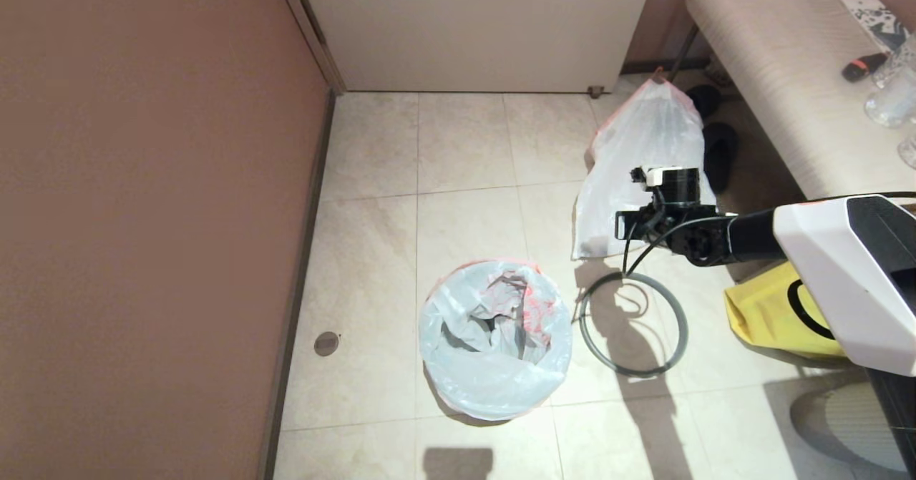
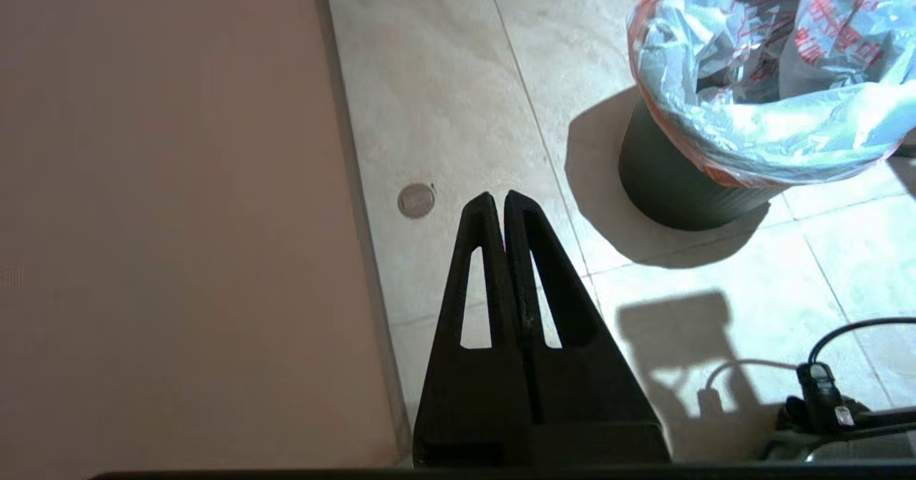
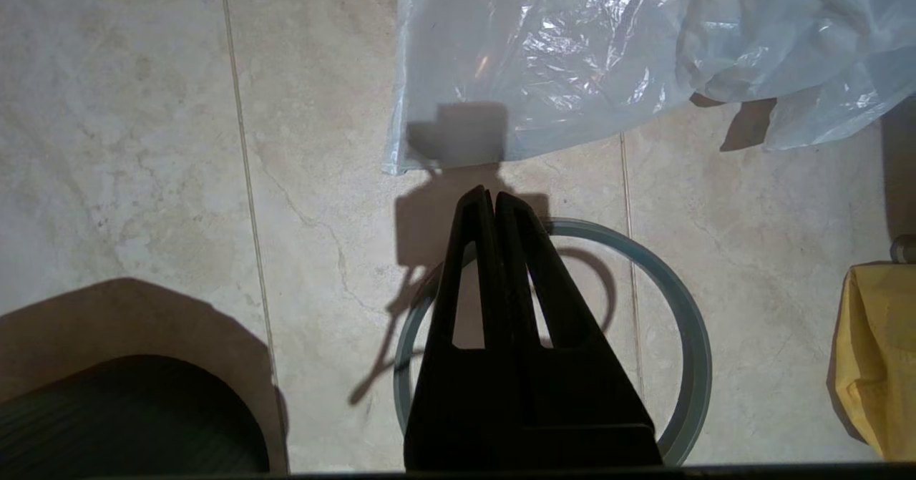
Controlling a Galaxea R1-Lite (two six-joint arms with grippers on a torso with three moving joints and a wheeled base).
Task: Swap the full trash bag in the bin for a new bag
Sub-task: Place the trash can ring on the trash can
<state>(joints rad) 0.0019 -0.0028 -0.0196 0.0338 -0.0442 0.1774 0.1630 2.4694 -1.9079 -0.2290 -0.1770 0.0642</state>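
The black bin [image 1: 458, 405] stands on the tiled floor, lined with the full trash bag [image 1: 494, 337], whose orange-red hem folds over the rim [image 2: 723, 172]. The bin's dark wall [image 2: 680, 187] shows below the hem. The grey ring [image 1: 633, 322] lies flat on the floor to the bin's right. Behind the ring lies the new bag [image 1: 644, 158], gathered to a red-orange point at its top. My right gripper [image 3: 490, 194] hangs shut and empty above the ring [image 3: 690, 337], just short of the new bag [image 3: 608, 58]. My left gripper [image 2: 499, 195] is shut and empty, held above the floor between the wall and the bin.
A brown wall [image 1: 143, 215] runs along the left, with a round floor drain [image 1: 326, 343] beside it. A yellow fabric bag [image 1: 773, 315] lies right of the ring. A padded bench [image 1: 780, 72] stands at the far right, dark slippers [image 1: 719, 151] beneath it, and a white door [image 1: 472, 29] is behind.
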